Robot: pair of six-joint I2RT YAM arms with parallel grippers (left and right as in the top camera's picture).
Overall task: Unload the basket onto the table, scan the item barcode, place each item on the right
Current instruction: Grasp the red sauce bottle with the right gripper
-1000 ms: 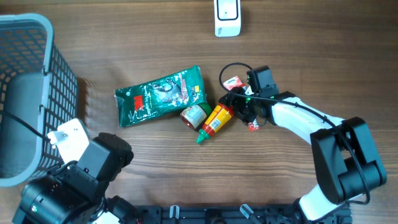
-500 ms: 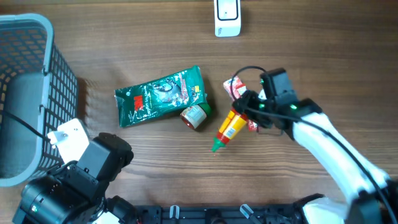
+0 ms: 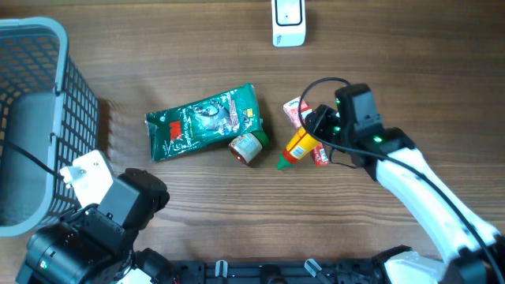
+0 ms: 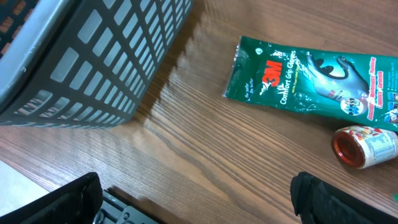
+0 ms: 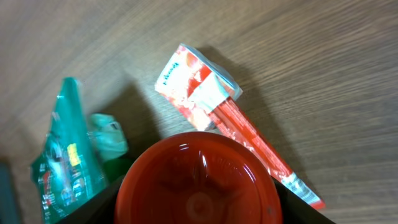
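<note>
1. Though only part closed, grips the bottle across its body in the right pincer, one jaw pressed on either side.
2. Tilted in that grip: green cap slanting down and out from the pincer toward the front edge of the surface, red base turned up at the wrist camera.
3. From the right wrist, mostly that round red base filling the gap between the jaws, with dark finger edges at both lower corners.
4. Cannot tell whether the cap tip touches the wood.
5. Directly beneath the pincer, a red packet lying flat, with an end poking out past the bottle on each side.
6. To the pincer's left in the overhead view, near but apart: small jar on its side, right at the lower corner of a green pouch.
7. Well beyond the pincer, at the far edge of the surface: white scanner.
8. Far to the left of the pincer in the overhead view: grey basket, next to the left arm.
9. Left pincer spread wide and holding nothing, high over bare wood; ahead of it the pouch, the jar and one basket wall.
</note>
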